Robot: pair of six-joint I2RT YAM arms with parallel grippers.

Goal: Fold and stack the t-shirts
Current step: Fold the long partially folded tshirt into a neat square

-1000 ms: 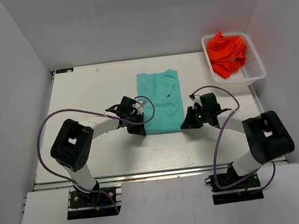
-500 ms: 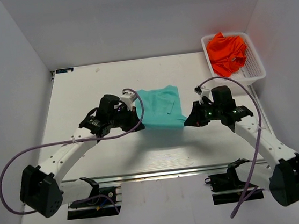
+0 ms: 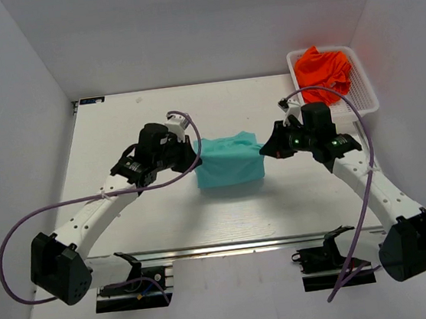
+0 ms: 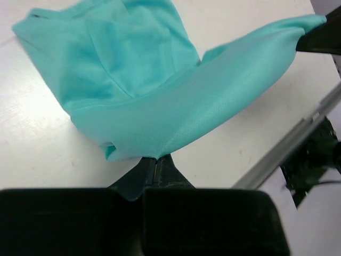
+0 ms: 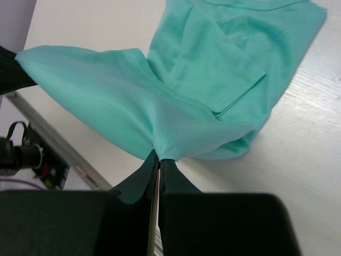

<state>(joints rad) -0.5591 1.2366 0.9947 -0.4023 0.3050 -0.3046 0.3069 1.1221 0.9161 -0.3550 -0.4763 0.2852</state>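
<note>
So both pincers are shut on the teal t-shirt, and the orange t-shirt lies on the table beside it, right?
Not quite. The orange t-shirt lies crumpled in the white basket at the far right corner, not on the table; the top external view shows it. The left pincer and right pincer are indeed both shut on the teal t-shirt.

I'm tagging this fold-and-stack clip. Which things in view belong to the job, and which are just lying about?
Belong to the job:
teal t-shirt, pinched by the left gripper and right gripper
orange-red t-shirt, crumpled in the white basket

Just lying about:
the white basket itself
the table
</note>
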